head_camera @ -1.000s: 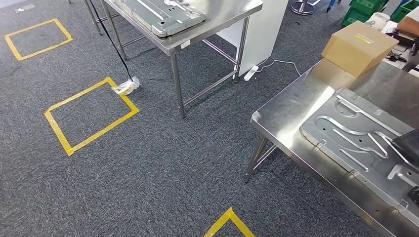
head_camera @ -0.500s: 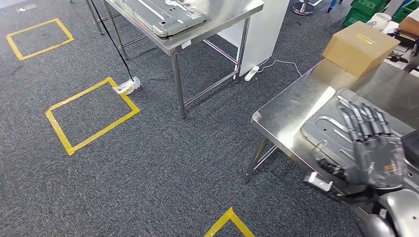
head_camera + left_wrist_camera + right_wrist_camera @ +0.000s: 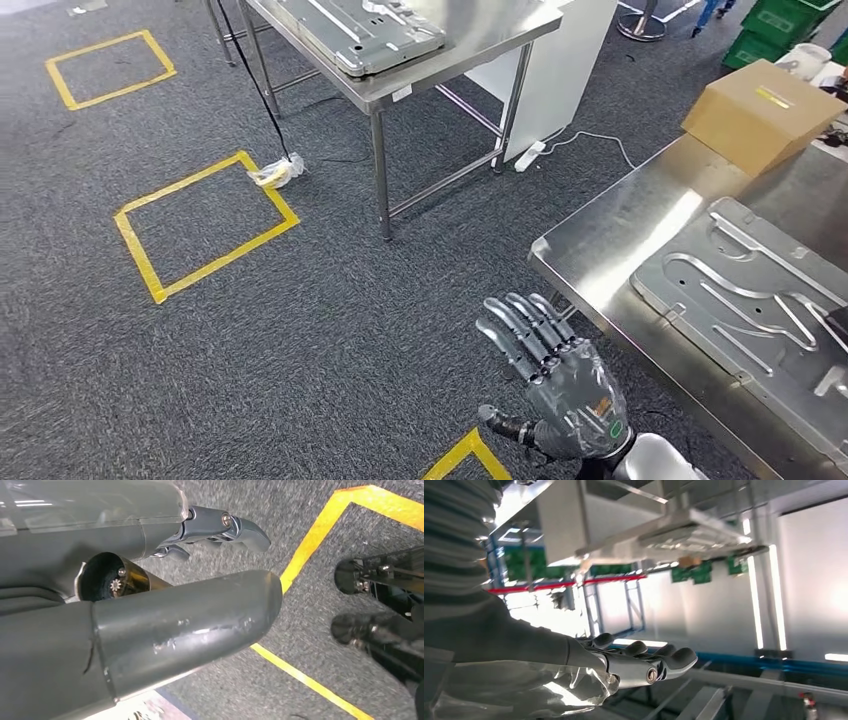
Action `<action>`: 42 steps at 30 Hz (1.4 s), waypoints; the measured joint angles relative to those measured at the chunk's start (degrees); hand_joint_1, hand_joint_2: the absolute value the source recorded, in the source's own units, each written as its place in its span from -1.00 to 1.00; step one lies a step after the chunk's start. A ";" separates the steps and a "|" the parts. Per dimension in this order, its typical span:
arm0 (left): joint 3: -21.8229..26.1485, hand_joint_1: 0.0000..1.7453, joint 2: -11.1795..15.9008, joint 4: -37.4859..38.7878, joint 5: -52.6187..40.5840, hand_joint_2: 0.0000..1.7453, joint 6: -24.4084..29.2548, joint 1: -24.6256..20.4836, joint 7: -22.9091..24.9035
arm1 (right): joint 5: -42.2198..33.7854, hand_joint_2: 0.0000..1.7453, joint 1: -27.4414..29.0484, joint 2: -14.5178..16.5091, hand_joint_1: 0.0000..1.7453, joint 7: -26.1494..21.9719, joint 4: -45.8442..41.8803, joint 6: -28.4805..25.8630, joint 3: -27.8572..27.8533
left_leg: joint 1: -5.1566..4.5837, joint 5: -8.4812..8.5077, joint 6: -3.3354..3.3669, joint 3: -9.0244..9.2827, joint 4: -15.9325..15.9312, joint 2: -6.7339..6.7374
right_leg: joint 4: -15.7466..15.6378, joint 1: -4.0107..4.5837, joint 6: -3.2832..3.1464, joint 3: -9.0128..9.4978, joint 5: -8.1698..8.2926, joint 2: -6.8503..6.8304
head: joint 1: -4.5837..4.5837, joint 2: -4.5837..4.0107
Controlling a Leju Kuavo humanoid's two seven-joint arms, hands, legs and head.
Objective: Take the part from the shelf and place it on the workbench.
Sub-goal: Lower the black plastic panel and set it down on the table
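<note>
One part (image 3: 760, 300) is lying flat on the desk (image 3: 610, 235), just right of my right robot hand (image 3: 560, 385). That robot hand is hovering over carpet, fingers spread wide, holding nothing.

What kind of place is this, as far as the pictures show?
Probably a factory or workshop test area: steel workbenches carry stamped metal panels, yellow tape squares mark standing spots on the grey carpet, and green crates stand at the back.

Workshop: steel workbench (image 3: 610, 250), yellow floor tape (image 3: 205, 228), green crates (image 3: 790, 18).
</note>
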 joint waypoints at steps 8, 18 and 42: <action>0.44 -1.00 -0.40 0.00 1.10 -1.00 -0.57 0.31 1.74 | -10.67 1.00 9.69 0.47 -1.00 5.51 6.26 -0.12 -1.98 | 0.28 -4.75 -2.34 -3.77 8.04 2.47 | -4.28 0.02 -1.94 2.36 1.18 -3.60 | -0.40 0.00; 2.18 -1.00 -0.15 0.00 2.57 -1.00 -1.69 0.55 4.65 | -26.98 1.00 21.52 -0.47 -1.00 12.42 24.11 -6.95 -11.80 | 1.27 -2.00 -2.64 0.77 1.08 6.49 | -3.16 0.12 0.50 3.96 -1.54 -9.30 | -0.42 0.00; -1.66 -1.00 7.87 -4.32 -25.73 -1.00 -11.82 -13.66 13.43 | -37.17 1.00 15.43 19.41 -1.00 5.91 78.29 18.63 -24.60 | 1.13 -9.64 -3.65 -5.01 15.67 4.04 | -2.27 0.59 -2.18 -0.21 1.51 -5.90 | -0.28 0.00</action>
